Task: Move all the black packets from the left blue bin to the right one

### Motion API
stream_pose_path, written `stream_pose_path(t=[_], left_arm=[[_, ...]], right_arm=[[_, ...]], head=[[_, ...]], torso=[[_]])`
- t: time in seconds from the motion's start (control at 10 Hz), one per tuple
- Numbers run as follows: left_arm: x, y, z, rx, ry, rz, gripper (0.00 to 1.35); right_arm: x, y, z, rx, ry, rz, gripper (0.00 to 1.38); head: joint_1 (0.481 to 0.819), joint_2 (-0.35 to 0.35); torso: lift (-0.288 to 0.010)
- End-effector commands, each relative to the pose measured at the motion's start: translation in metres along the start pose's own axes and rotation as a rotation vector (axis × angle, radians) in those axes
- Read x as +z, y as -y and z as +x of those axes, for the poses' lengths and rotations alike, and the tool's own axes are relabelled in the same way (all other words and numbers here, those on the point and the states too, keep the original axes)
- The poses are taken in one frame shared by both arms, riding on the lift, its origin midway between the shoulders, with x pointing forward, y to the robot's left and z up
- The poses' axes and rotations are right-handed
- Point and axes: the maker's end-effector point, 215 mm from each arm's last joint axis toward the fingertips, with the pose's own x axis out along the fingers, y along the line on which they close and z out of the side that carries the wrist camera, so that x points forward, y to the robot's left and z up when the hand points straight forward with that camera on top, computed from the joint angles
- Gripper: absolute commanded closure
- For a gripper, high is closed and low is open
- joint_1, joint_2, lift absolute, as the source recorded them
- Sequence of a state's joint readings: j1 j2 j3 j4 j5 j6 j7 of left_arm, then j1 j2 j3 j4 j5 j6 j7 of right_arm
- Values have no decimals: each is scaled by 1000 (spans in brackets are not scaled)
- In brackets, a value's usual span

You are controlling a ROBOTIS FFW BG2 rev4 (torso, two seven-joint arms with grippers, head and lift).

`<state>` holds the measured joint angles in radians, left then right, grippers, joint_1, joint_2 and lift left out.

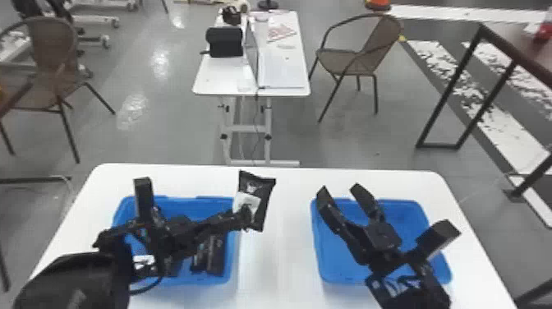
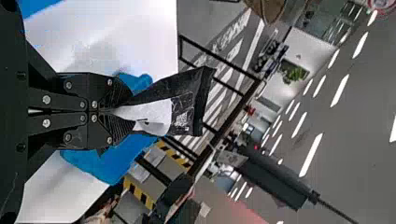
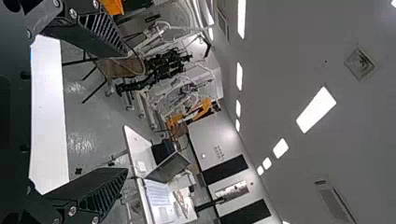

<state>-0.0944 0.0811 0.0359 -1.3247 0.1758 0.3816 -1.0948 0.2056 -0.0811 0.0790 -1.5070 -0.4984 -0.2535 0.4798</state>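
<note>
Pinches black packet in left gripper, near left blue bin. Has right gripper spread open over right blue bin

White table: it spreads in front of you, flat-topped, its far corners rounded.
Left blue bin: you have it standing upright directly on the white top, toward your left.
Right blue bin: it stands upright on the same top, toward your right.
Spacing: you see the two bins apart, white surface between them.
</note>
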Motion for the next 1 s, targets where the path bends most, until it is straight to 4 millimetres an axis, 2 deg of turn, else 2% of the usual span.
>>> stream_pose_path(t=[0.0,0.2,0.4,0.7,0.8,0.9], left_arm=[[13,11,27,-64,-20,29,1213],[19,22,55,-141,13,-18,1213],[21,35,74,-192,-1,-24,1213],[17,56,99,-257,-41,-20,1213],[16,58,102,-262,-37,-25,1213],[16,58,102,-260,-34,-26,1213]], right_arm=[[-2,-10,15,29,4,23,142],[-10,-28,34,91,-11,46,142],[-17,-40,45,132,-29,71,142],[-26,-49,55,160,-51,84,150],[-26,-48,57,164,-54,81,256],[-27,-48,58,169,-64,66,999]], head=[[695,-76],[695,-91],[695,-92],[695,-103],[695,-110],[695,-116]], torso=[[0],[0],[0],[0],[0],[0]])
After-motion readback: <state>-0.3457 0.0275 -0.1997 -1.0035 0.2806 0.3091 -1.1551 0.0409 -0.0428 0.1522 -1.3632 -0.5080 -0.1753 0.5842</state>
